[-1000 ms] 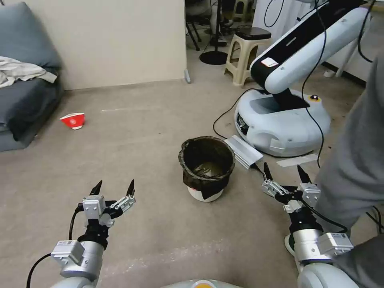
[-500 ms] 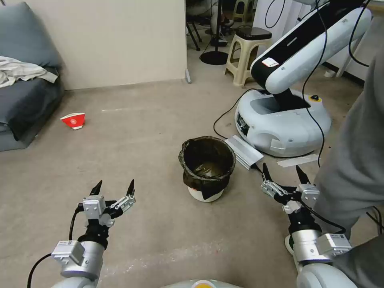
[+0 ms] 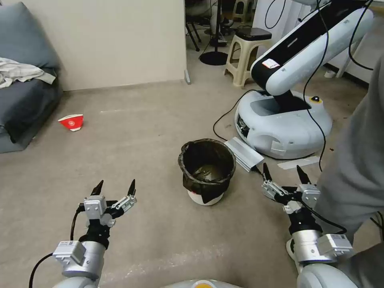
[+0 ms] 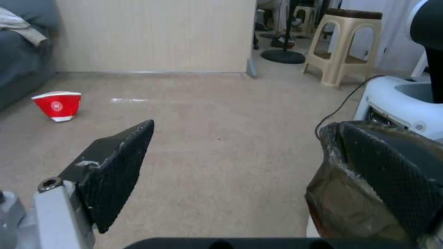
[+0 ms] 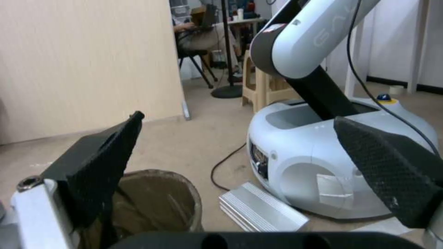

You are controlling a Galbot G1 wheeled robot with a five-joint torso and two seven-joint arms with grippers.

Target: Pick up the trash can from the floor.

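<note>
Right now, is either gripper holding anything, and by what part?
Nothing is held. The left gripper and right gripper are both open, either side of the trash can, which stands untouched on the floor.

A robotics lab: another wheeled robot (image 3: 286, 120), trailing cables (image 3: 224, 116), plastic stool (image 3: 245, 50).

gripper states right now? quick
Left end effector: open, holding nothing, left of the trash can.
Right end effector: open, holding nothing, right of the trash can.
</note>
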